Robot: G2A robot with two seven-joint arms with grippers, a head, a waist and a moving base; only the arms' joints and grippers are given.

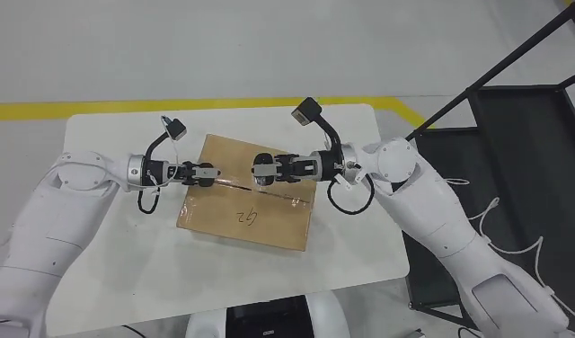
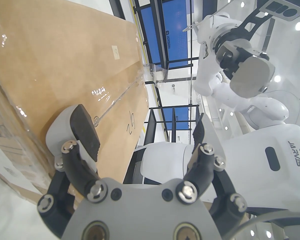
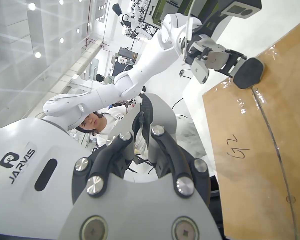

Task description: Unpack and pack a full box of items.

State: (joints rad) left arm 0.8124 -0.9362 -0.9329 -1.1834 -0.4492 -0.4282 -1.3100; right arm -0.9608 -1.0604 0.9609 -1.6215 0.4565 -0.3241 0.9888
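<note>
A closed cardboard box [image 1: 247,191] sits near the middle of the white surface [image 1: 180,275], turned slightly askew. Its top flaps are sealed with clear tape [image 2: 107,101] that runs along the centre seam. A handwritten mark [image 1: 247,217] lies on the lid toward the box's 6 o'clock side.

The left gripper [image 1: 208,172] is at the box's 9 to 10 o'clock edge, low over the lid. Its fingers are spread wide with nothing between them. One dark pad [image 2: 85,128] sits just above the cardboard near the seam; whether it touches I cannot tell.

The right gripper [image 1: 263,169] hangs over the lid just past centre, toward 12 to 1 o'clock, and points at the left one. Its fingers [image 3: 142,116] are pressed together, and a strip of clear tape is pinched between them. The two grippers face each other across the taped seam, near but apart.

A black metal rack [image 1: 503,158] stands off the surface at 3 o'clock. A yellow floor line [image 1: 135,109] runs beyond the surface's 12 o'clock edge.
</note>
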